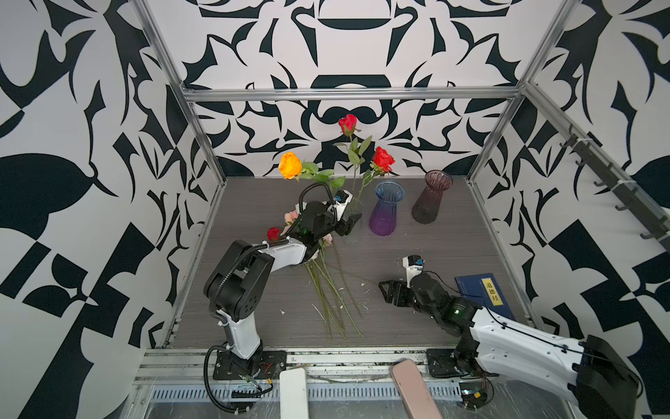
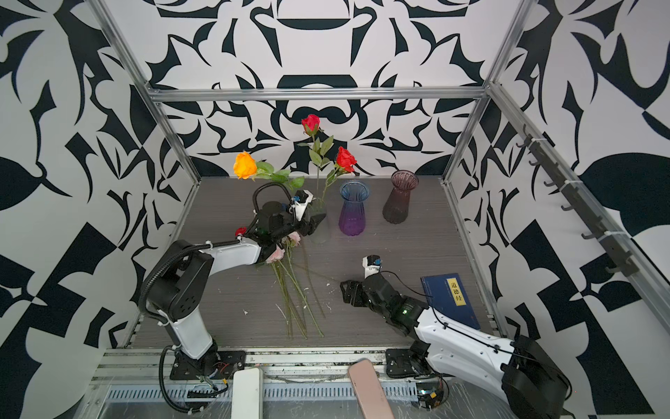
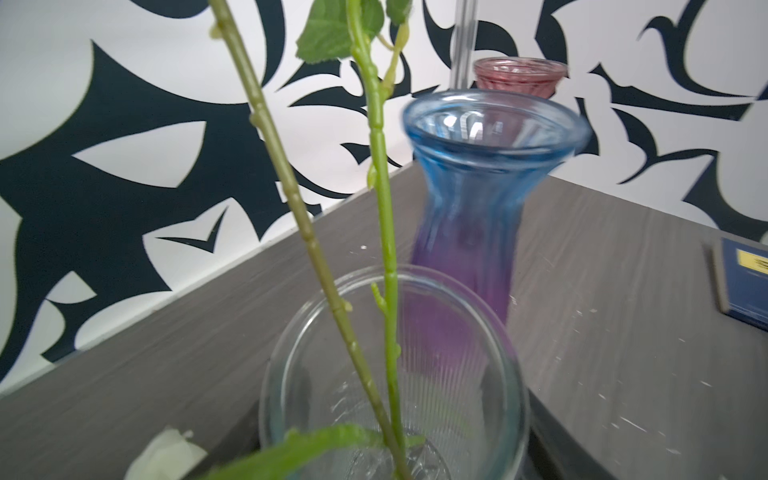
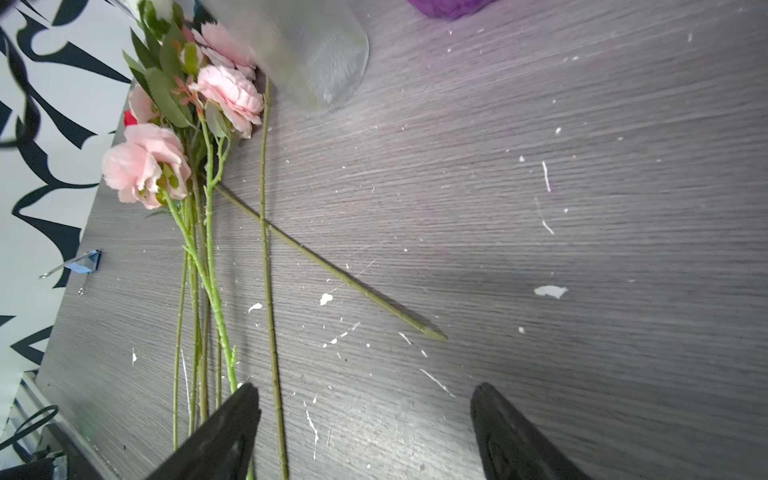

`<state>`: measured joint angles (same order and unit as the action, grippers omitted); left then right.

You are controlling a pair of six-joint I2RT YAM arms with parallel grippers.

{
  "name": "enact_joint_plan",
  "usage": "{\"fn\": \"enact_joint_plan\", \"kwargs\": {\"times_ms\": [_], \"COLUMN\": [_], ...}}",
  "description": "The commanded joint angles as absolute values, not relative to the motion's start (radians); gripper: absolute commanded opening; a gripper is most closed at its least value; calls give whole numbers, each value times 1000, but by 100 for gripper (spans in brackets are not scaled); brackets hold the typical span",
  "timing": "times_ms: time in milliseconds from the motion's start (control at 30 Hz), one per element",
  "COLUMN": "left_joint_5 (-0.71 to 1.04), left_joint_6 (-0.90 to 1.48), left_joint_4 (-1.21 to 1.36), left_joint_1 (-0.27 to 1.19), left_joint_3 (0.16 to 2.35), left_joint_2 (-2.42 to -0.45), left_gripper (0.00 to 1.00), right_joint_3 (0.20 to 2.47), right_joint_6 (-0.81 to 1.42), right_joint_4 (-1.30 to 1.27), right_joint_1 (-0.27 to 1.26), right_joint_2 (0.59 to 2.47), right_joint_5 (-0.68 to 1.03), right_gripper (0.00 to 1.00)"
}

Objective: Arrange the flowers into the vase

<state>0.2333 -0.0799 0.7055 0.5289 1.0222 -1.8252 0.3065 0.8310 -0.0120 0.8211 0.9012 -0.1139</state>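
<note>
Black-and-white patterned walls enclose a grey wood-grain tabletop (image 1: 417, 246). Left of centre, toward its far edge, a clear ribbed glass vase (image 2: 321, 232) holds two upright red roses (image 1: 348, 123), with an orange rose (image 1: 290, 165) leaning leftward beside them. The remaining pink and red artificial flowers (image 4: 143, 166) lie flat just beside the vase, stems pointing to the near edge. The left gripper (image 1: 350, 221) sits right beside the vase; its fingers are parted. The right gripper (image 4: 363, 388) hovers low beside the stems, fingers wide apart
</note>
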Motion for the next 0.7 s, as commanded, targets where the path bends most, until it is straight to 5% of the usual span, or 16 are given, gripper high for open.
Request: {"fn": "enact_joint_plan", "kwargs": {"times_ms": [0,367,667], "left_joint_5": [292,366,183], "left_joint_6": [-89,-109,-128], "left_joint_4": [688,617,681], "left_joint_1": [480,371,305], "left_joint_3": [1112,1462,1407], "left_joint_2": [-1886,-2138,-2130], "left_gripper": [53,53,52], "right_joint_3": [348,408,414], "right_joint_6": [812,802,811], "right_joint_4": [-49,-60,-79], "right_joint_1": [814,797,796], "right_joint_2": [921,1053,1085], "right_joint_5": [-101,-65,-48], "right_gripper": [84,84,83]}}
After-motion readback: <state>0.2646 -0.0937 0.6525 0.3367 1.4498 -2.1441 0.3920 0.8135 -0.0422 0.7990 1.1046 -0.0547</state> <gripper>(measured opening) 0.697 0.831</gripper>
